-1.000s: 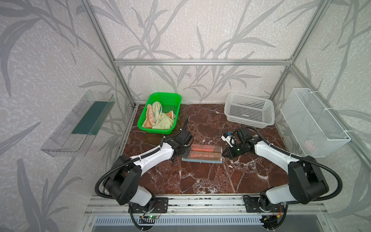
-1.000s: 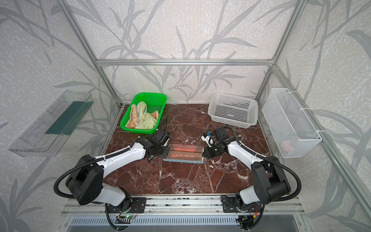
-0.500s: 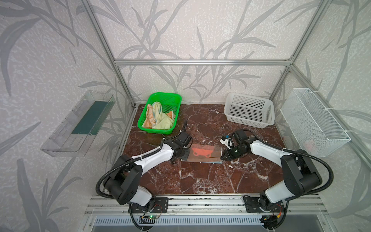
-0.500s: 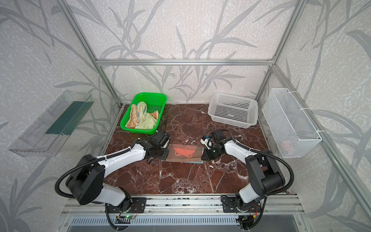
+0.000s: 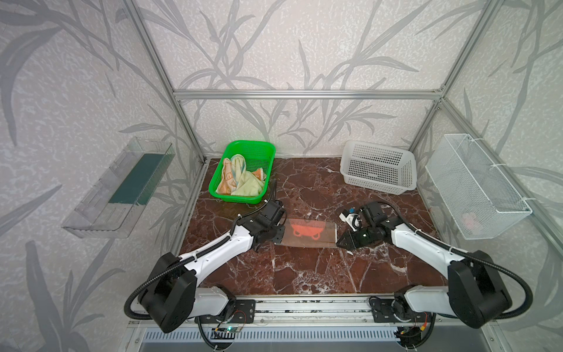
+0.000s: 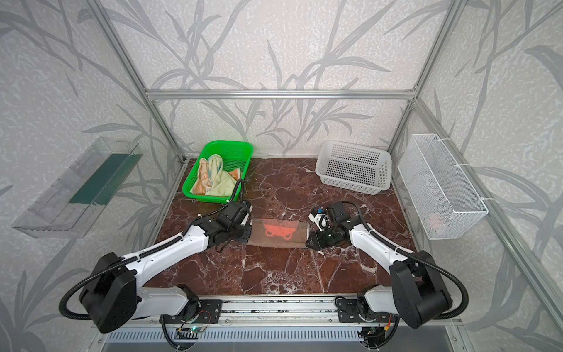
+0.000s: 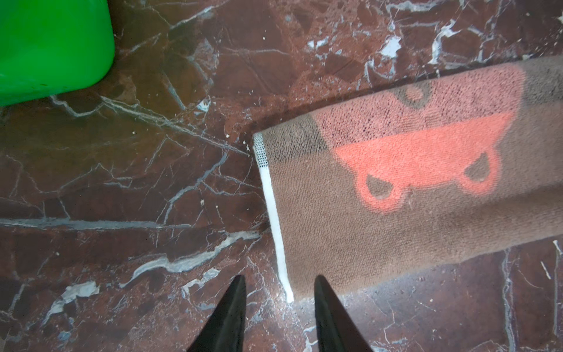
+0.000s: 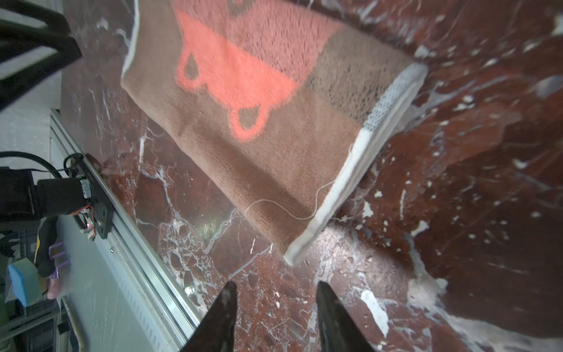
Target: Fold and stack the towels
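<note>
On the middle of the dark red marble worktop (image 5: 304, 268), a folded brown-and-salmon bear towel (image 5: 307, 233) lies flat. The left pincer (image 7: 279, 277) and right pincer (image 8: 275, 285) stand spread and empty at its short ends. In the far left corner, a green mesh plastic basket (image 5: 240, 198) holds the pale yellow towel (image 5: 248, 189) and the orange-cream cartoon towel (image 5: 225, 183).

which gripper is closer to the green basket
Left. The left gripper sits just in front of the green basket, at the towel's left end; the right gripper is at its far end.
</note>
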{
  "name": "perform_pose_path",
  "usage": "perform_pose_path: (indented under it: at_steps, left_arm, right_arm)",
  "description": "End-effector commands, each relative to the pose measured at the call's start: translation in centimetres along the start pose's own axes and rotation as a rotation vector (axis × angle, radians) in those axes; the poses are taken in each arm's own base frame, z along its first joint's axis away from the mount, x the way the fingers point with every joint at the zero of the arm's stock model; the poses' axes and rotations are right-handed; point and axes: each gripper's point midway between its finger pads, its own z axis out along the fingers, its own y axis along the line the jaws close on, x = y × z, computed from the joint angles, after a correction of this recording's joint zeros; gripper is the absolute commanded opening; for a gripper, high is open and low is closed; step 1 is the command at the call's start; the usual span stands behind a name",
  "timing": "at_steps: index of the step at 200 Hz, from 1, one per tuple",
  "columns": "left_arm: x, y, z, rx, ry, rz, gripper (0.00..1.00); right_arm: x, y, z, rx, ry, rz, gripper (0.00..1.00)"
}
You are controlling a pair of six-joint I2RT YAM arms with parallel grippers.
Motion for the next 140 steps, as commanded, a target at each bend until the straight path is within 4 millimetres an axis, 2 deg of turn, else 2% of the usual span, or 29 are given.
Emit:
perform_pose_path:
  at_steps: [1, 21, 42, 83, 109, 140]
  left_arm:
    - [-1.5, -0.8, -0.4, 0.034, -0.048, -0.020, 0.39]
    - [-2.0, -1.3, 0.2, 0.050, -0.044, -0.021, 0.39]
    - [-1.9, -1.9, 1.0, 0.073, -0.021, -0.023, 0.39]
    - [-0.7, -2.9, 2.4, 0.110, 0.033, -0.033, 0.39]
    - [-0.1, -2.9, 2.9, 0.111, 0.050, -0.038, 0.39]
    - [0.1, -2.9, 3.3, 0.103, 0.065, -0.031, 0.39]
  right_arm:
    - [-1.6, 0.5, -0.3, -0.006, -0.088, -0.007, 0.44]
    - [-2.8, 1.3, 0.5, -0.040, -0.115, 0.005, 0.44]
    - [-2.9, 1.7, 2.3, -0.054, -0.084, 0.010, 0.43]
    - [0.1, 1.0, 5.3, -0.016, 0.044, 0.051, 0.36]
    - [1.8, 0.6, 5.9, -0.001, 0.075, 0.069, 0.35]
    - [2.7, -0.5, 6.3, 0.064, 0.086, 0.071, 0.37]
